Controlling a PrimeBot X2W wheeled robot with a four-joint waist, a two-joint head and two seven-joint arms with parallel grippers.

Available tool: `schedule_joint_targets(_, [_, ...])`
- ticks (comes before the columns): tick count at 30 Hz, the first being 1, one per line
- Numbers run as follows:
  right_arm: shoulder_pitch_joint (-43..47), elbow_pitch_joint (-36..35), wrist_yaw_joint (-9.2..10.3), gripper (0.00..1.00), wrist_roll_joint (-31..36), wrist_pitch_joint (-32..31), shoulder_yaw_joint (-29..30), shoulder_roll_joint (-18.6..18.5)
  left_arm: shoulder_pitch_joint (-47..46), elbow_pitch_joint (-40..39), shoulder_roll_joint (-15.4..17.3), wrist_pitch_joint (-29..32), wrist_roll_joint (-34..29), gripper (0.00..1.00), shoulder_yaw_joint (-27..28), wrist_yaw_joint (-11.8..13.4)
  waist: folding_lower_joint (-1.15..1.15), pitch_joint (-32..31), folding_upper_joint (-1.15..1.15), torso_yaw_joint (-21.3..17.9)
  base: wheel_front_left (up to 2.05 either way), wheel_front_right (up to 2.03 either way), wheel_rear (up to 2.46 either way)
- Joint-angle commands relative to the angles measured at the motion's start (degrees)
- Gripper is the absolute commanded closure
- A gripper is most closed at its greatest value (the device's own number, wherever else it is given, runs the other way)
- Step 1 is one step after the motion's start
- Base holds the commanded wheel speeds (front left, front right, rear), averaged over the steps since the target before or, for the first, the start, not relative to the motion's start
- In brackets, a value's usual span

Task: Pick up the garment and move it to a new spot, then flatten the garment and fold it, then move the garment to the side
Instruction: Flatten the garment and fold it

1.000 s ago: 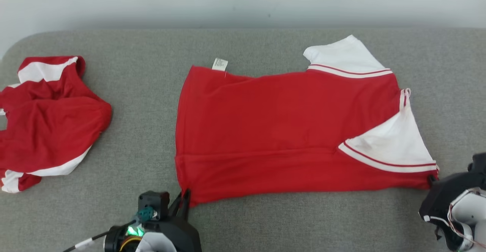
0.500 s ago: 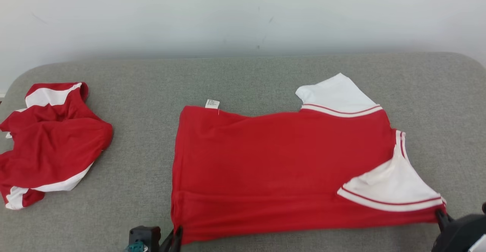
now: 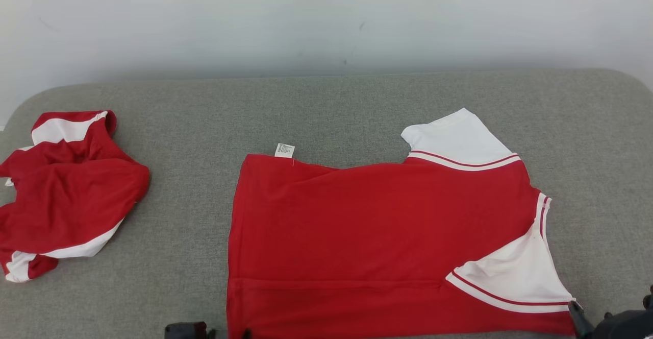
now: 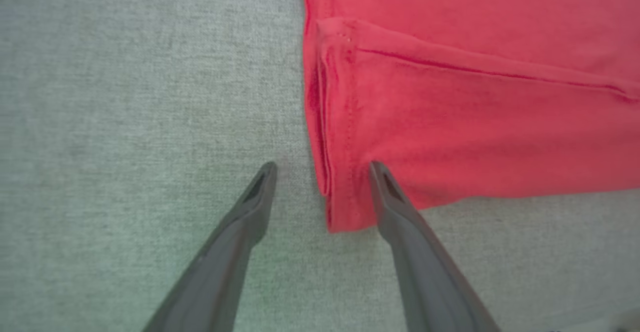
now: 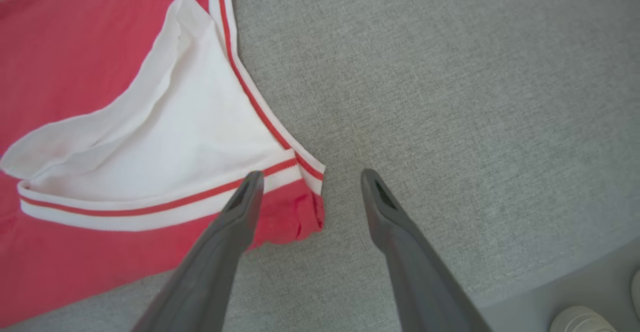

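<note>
The garment (image 3: 377,226) is a red shirt with white sleeves, lying on the grey padded surface (image 3: 326,109) with its near side and near sleeve folded over onto the body, its bottom hem to the left and its sleeves to the right. My left gripper (image 4: 322,172) is open, its fingers straddling the near hem corner of the garment (image 4: 475,122), which rests on the surface. My right gripper (image 5: 311,176) is open too, with the near sleeve-side corner of the garment (image 5: 100,47) lying between its fingers. In the head view one right fingertip (image 3: 575,308) shows at that corner.
A second red and white garment (image 3: 66,191) lies crumpled at the far left of the surface. A pale wall (image 3: 326,17) stands behind. The surface's rounded front edge (image 5: 550,277) runs close behind my right gripper. Bare grey fabric stretches behind and right of the shirt.
Both grippers have opened and let go of the garment's near corners, which now lie on the surface. The head camera has tilted up, so the scene sits lower in the picture.
</note>
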State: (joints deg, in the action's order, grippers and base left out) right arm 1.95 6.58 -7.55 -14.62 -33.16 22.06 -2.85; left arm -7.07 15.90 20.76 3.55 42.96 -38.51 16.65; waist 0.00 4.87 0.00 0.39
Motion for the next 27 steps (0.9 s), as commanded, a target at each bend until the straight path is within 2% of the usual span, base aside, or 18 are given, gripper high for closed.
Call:
schedule_joint_targets(1, [-0.9,-0.6,0.11,0.0,0.4,0.6,0.1,-0.1,0.2,-0.4,0.6,0.1,0.6,0.0,0.4,0.4,0.0,0.0,0.0,0.1,0.0,0.0,0.0])
schedule_joint_targets(7, [-3.7,-4.3,0.11,0.0,3.4,-1.1,0.4,-0.1,-2.1,-3.4,3.0,2.4,1.0,0.0,1.6,0.7,0.0,0.4,0.0,0.4,0.0,0.0,0.0])
schedule_joint_targets(12, [-8.6,-8.3,0.11,0.0,6.6,-5.1,-1.1,-0.1,-7.1,-5.9,5.2,6.1,1.3,0.0,2.4,-0.5,0.0,1.9,0.0,0.2,0.0,0.0,0.0])
schedule_joint_targets(15, [-13.2,-9.2,0.11,0.0,7.8,-7.7,-3.4,-0.8,-11.4,-6.7,6.1,8.9,2.2,0.0,2.9,-3.1,0.0,3.6,0.0,-0.2,0.0,0.0,0.0])
schedule_joint_targets(19, [-21.3,-7.7,0.11,0.0,7.9,-10.5,-7.8,-3.6,-18.5,-6.6,6.8,13.3,4.8,0.0,3.9,-7.2,0.0,7.2,0.0,-1.2,0.0,0.0,0.0])
schedule_joint_targets(25, [-35.2,-0.9,0.11,0.0,6.6,-12.4,-15.1,-6.2,-29.5,-3.1,8.3,19.1,7.7,0.0,6.1,-12.3,0.0,13.5,0.0,-3.1,0.0,0.0,0.0])
schedule_joint_targets(27, [-39.7,1.9,0.11,0.0,6.2,-12.2,-17.1,-6.3,-33.1,-2.1,8.9,20.6,8.8,0.0,7.3,-12.9,0.0,15.9,0.0,-3.7,0.0,0.0,0.0])
